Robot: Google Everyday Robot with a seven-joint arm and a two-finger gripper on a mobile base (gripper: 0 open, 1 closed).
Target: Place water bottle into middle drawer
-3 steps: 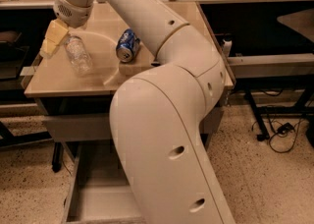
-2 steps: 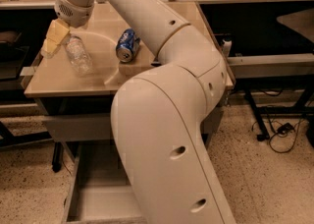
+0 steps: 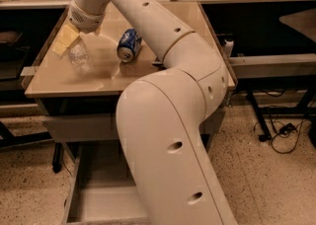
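1. Fingers (image 3: pixel 63 44), yellow, hover near the counter's (image 3: pixel 98 78) left edge, at the water bottle's (image 3: pixel 80 58) far end; they are open, not gripping it.
2. That water bottle lies on its side, left of the blue soda can (image 3: pixel 129 45).
3. Below the front edge, the middle drawer (image 3: pixel 106 204) stands open.

the middle drawer (image 3: pixel 98 204) at the lower left is cut off by the bottom edge, and its right side is hidden behind the arm (image 3: pixel 168 135). the upper end of the water bottle (image 3: pixel 80 60) is covered by the gripper (image 3: pixel 65 41) at the upper left.
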